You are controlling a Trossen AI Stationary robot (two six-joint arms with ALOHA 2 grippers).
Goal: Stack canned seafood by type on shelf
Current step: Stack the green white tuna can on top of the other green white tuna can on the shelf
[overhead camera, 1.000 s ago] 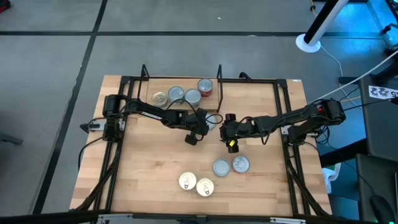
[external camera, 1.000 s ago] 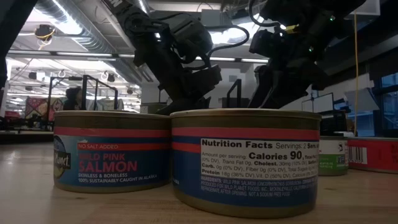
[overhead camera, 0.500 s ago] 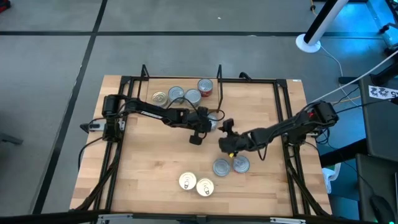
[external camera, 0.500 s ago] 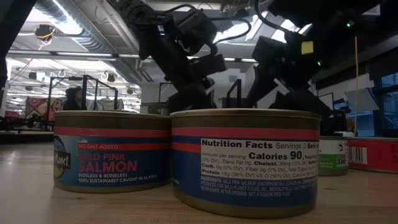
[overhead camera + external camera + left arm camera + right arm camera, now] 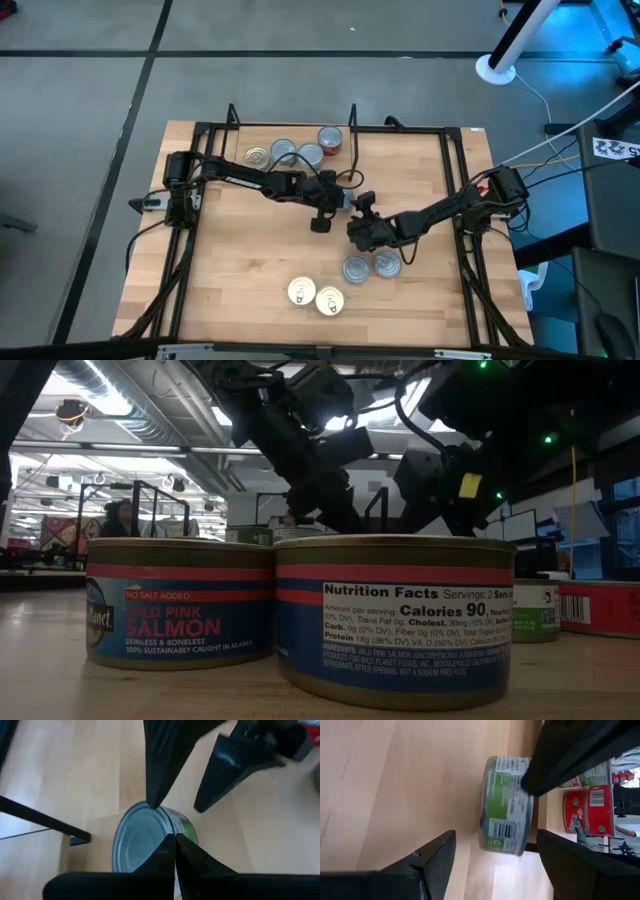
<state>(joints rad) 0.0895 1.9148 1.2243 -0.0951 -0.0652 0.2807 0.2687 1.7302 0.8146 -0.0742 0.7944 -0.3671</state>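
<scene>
A green-labelled can (image 5: 506, 805) stands upright on the table's middle (image 5: 345, 201). My left gripper (image 5: 175, 842) hangs shut just above its silver lid (image 5: 140, 840). My right gripper (image 5: 496, 837) is open and level with the can on its near right side, one finger on either side and short of it. The shelf (image 5: 290, 168) at the far edge carries three silver-topped cans (image 5: 283, 152) and a red can (image 5: 330, 140). Several more cans (image 5: 355, 268) stand near the front edge; two of them fill the low view (image 5: 395, 615). My left gripper's shut fingertips (image 5: 527, 780) come from above, slanting down over the green can's lid rim. I cannot tell whether they touch the lid or hang just clear of it.
Black frame rails (image 5: 200, 200) run along the table's left and right sides. The shelf's thin black uprights (image 5: 353, 118) stand at the far edge. Bare wood lies left of the middle (image 5: 250, 240). A person shows far off in the room (image 5: 118, 515).
My right gripper has come down a little, rolling its wrist, and now faces the green can. My left gripper has risen a little, drifted toward the right and rolled, staying shut.
</scene>
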